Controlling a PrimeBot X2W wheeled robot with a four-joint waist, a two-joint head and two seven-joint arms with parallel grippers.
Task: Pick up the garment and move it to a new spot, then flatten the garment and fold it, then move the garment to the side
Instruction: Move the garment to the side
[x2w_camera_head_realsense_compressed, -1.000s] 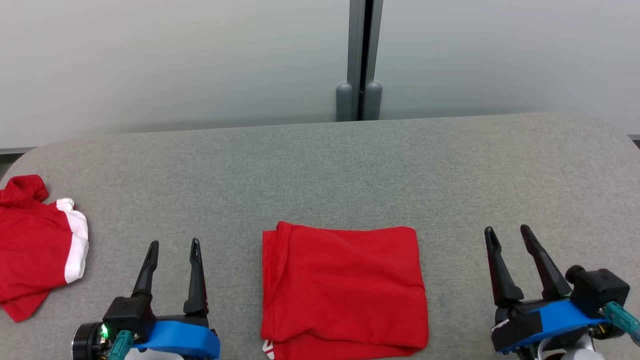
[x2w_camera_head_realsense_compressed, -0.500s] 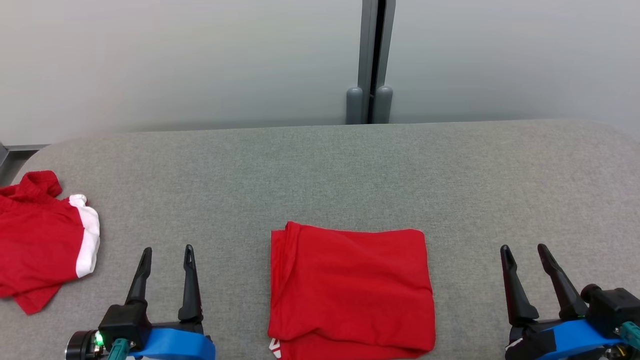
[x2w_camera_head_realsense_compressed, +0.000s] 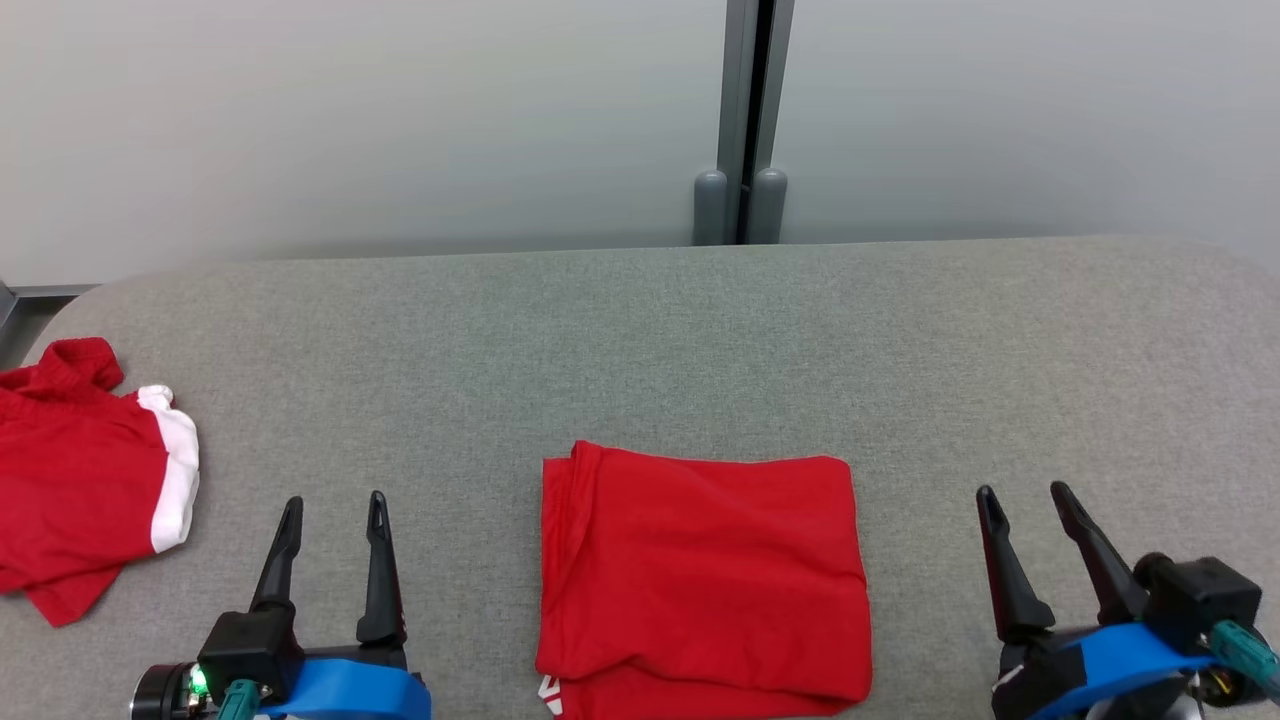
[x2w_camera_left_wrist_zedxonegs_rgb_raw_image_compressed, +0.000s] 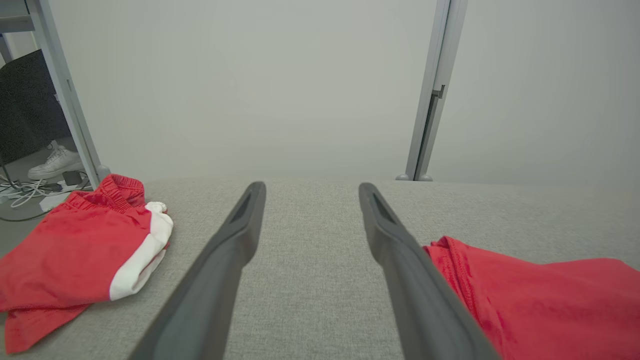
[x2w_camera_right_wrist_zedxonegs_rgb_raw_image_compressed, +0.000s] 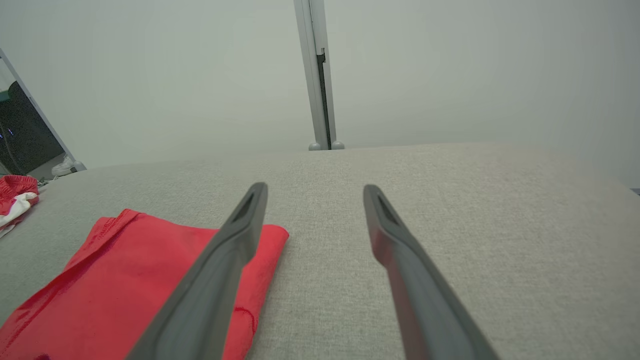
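Note:
A red garment (x2w_camera_head_realsense_compressed: 700, 580) lies folded into a neat rectangle on the grey table (x2w_camera_head_realsense_compressed: 640, 340), at the front centre. My left gripper (x2w_camera_head_realsense_compressed: 333, 503) stands open to its left, apart from the cloth, with nothing between its fingers. To the garment's right is my right gripper (x2w_camera_head_realsense_compressed: 1022, 492), also open and holding nothing. In the left wrist view the left gripper (x2w_camera_left_wrist_zedxonegs_rgb_raw_image_compressed: 310, 186) hovers over bare table, the folded garment (x2w_camera_left_wrist_zedxonegs_rgb_raw_image_compressed: 540, 300) at the lower right. The right wrist view has the right gripper (x2w_camera_right_wrist_zedxonegs_rgb_raw_image_compressed: 315, 187) beside the garment's corner (x2w_camera_right_wrist_zedxonegs_rgb_raw_image_compressed: 125, 280).
A second red garment with a white band (x2w_camera_head_realsense_compressed: 90, 480) lies rumpled at the table's left edge, also seen as red-and-white cloth (x2w_camera_left_wrist_zedxonegs_rgb_raw_image_compressed: 75, 250). A grey partition post (x2w_camera_head_realsense_compressed: 742, 120) stands behind the table. Off the left edge are a person's white shoe (x2w_camera_left_wrist_zedxonegs_rgb_raw_image_compressed: 55, 162) and floor cables (x2w_camera_left_wrist_zedxonegs_rgb_raw_image_compressed: 25, 192).
The head camera shifted a little a second ago. In the last half second my right gripper drifted slightly left. The folded garment and left gripper stay put.

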